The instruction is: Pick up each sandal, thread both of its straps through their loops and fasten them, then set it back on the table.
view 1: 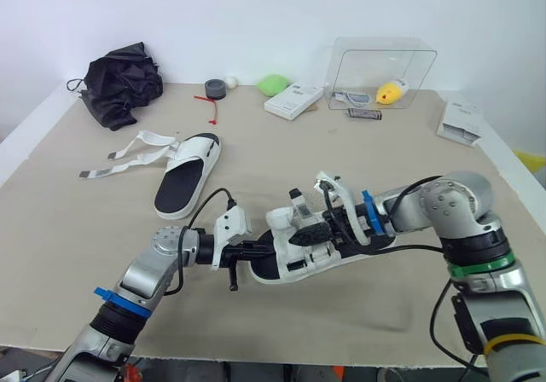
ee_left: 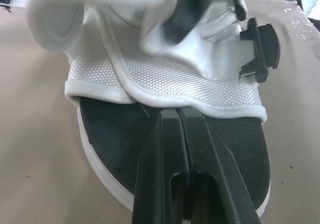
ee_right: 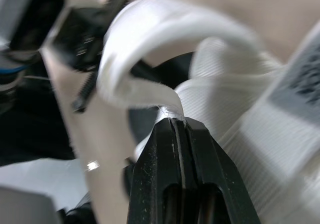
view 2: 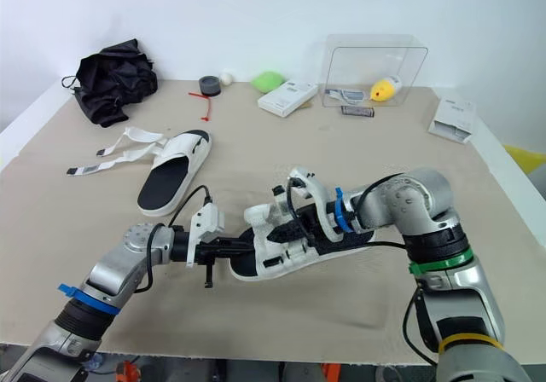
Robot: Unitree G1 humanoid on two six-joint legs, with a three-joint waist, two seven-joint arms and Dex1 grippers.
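Our right fingers (ee_right: 162,154) are pressing together on a strap (ee_right: 150,44) end. We are holding it up off the sandal (view 2: 273,267), likely to feed its loop. Our left fingers (ee_left: 165,149) are lying closed over the toe footbed, tips at the upper's hem, steadying the sandal near the middle of the table (view 1: 77,228) — the other sandal (view 1: 183,177) is lying apart, straps loose.

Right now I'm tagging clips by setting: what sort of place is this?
Probably a lab or test bench, not a home: a beige-covered table against a bare white wall, set with unrelated props such as a sandal, a black fabric bundle and a clear plastic box.
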